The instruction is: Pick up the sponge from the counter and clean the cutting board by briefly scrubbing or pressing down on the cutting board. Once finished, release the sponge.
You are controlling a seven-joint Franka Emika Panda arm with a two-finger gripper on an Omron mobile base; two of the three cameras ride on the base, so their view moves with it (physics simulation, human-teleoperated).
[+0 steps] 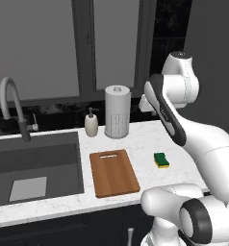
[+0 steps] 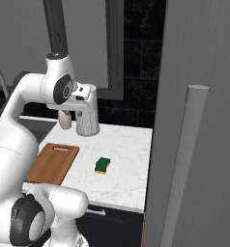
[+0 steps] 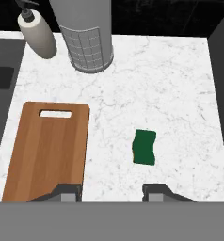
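Observation:
The sponge [image 3: 144, 147], dark green on top with a yellow body [image 1: 161, 160] [image 2: 103, 165], lies flat on the white marbled counter [image 3: 156, 84]. To its left the brown wooden cutting board [image 3: 48, 150] [image 1: 114, 173] [image 2: 51, 163] lies flat, its slot handle toward the back wall. My gripper [image 3: 111, 193] hangs high above the counter's front part, between board and sponge. Its fingertips [image 3: 67, 193] stand wide apart and open, with nothing between them. Sponge and board do not touch.
A grey paper towel roll [image 1: 117, 112] and a soap dispenser [image 1: 91, 123] stand at the back of the counter. The dark sink [image 1: 63, 163] with a faucet [image 1: 13, 105] and a pale grey flat rectangle [image 1: 28, 188] is to the left. A tall grey panel with a handle [image 2: 184, 169] borders the right.

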